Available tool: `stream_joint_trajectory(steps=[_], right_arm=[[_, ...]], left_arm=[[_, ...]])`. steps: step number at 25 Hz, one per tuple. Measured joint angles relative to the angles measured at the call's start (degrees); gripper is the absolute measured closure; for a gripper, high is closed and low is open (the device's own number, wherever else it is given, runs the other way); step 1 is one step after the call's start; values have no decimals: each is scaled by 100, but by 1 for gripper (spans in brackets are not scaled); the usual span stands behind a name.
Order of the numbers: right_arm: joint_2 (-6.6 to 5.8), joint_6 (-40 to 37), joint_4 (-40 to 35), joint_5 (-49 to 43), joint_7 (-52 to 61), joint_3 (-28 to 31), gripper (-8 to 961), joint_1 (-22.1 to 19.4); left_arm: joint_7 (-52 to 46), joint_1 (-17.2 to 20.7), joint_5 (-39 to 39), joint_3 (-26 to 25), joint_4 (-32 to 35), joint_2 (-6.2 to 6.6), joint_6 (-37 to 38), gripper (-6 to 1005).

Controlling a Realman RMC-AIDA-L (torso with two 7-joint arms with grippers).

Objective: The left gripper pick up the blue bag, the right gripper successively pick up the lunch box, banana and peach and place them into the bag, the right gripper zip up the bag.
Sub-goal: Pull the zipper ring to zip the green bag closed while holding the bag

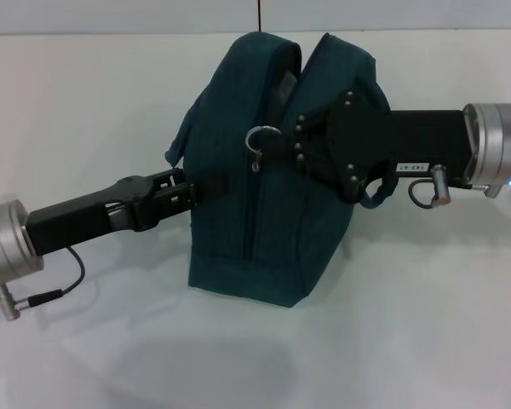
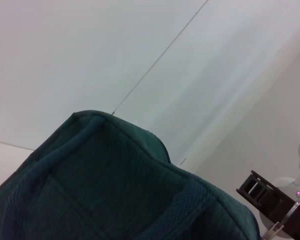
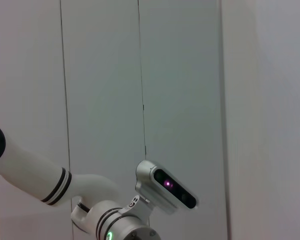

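The blue bag (image 1: 255, 213) stands upright in the middle of the white table, its teal fabric also filling the lower part of the left wrist view (image 2: 115, 190). My left gripper (image 1: 200, 189) reaches in from the left and is closing on the bag's left side by a handle. Coming from the right, my right gripper (image 1: 281, 146) is shut on the metal ring zip pull (image 1: 262, 136) near the bag's top. The zip seam runs closed down the near side; a gap shows at the far top. The lunch box, banana and peach are out of view.
The white table (image 1: 426, 324) surrounds the bag. A bag handle loop (image 1: 376, 192) hangs under my right gripper's body. A black cable (image 1: 64, 285) trails from the left wrist. The right wrist view shows wall panels and the left arm's wrist camera (image 3: 167, 187).
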Motion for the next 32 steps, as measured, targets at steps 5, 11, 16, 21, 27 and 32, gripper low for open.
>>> stream_joint_trajectory(steps=[5,11,16,21,27,32], right_arm=[[0,4,0,0,5,17,947,-3],[0,14,-1,0,15,32,947,-5],[0,16,-2,5,19,31,948,-5],[0,16,-2,7,31,31,947,-6],[0,6,-1,143,79,10,947,-75],[-10,31,86,297,256,26,948,-120]], left_arm=[[-7,2,-4,3,-4,10,15,474],[-23,20,-4,4,-68,32,65,470],[-9,-1,26,15,-84,23,61,507],[12,0,10,11,-107,-6,59,568],[21,-8,-22,6,-165,-25,67,716],[40,-18,-22,22,-165,-31,72,883]])
